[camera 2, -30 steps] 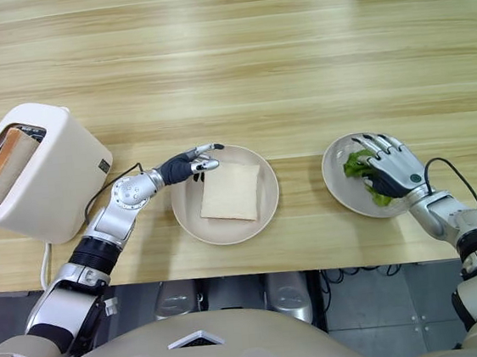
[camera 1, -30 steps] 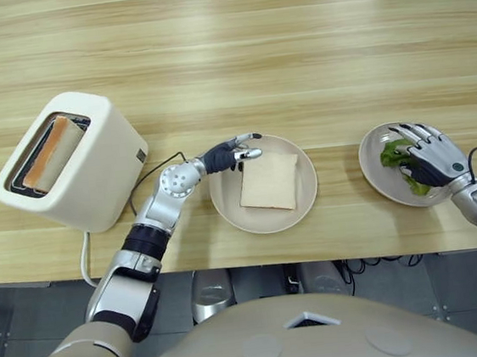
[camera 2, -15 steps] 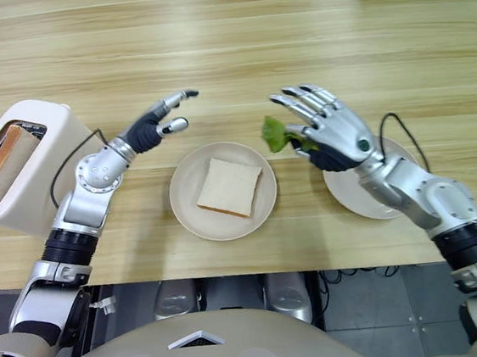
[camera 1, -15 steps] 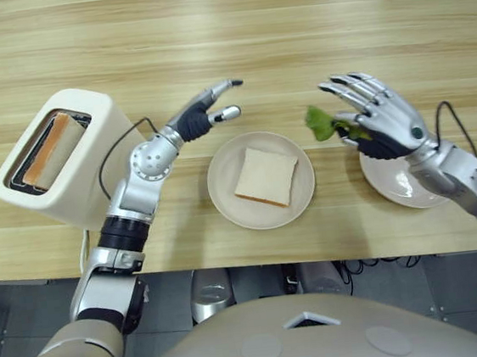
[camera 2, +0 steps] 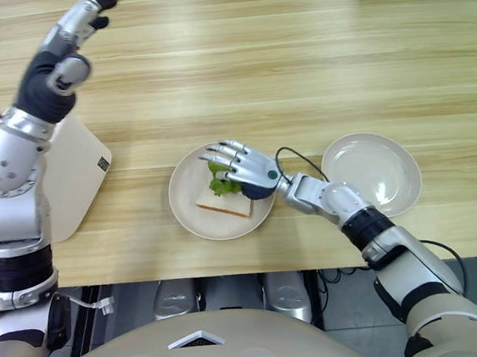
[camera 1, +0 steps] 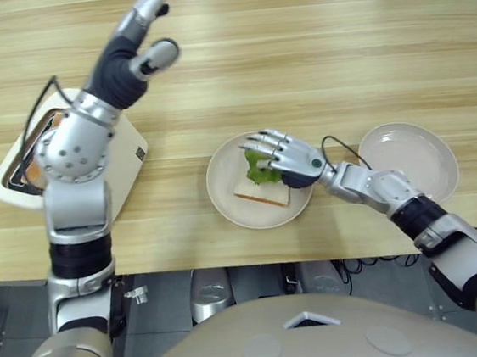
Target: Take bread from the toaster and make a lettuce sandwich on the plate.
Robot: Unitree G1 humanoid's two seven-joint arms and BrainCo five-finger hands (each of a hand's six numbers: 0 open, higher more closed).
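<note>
Lettuce placement on the bread, right hand.

The right hand (camera 1: pixel 286 158) sits low over the plate (camera 1: pixel 224 204), fingers curved down around the lettuce (camera 1: pixel 259 170) and holding it on the bread slice (camera 1: pixel 263 196), probably so the leaf lands centred. The left hand (camera 1: pixel 133 46) hangs high above the toaster (camera 1: pixel 127 153), fingers extended and holding nothing, likely held clear of the plate. The side plate (camera 1: pixel 425 167) lies to the right.

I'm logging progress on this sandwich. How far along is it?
Done: one bread slice lies on the plate. In hand: the right hand holds the lettuce on that slice. Left: a top slice is not yet on; the left hand is raised, open, by the toaster.
</note>
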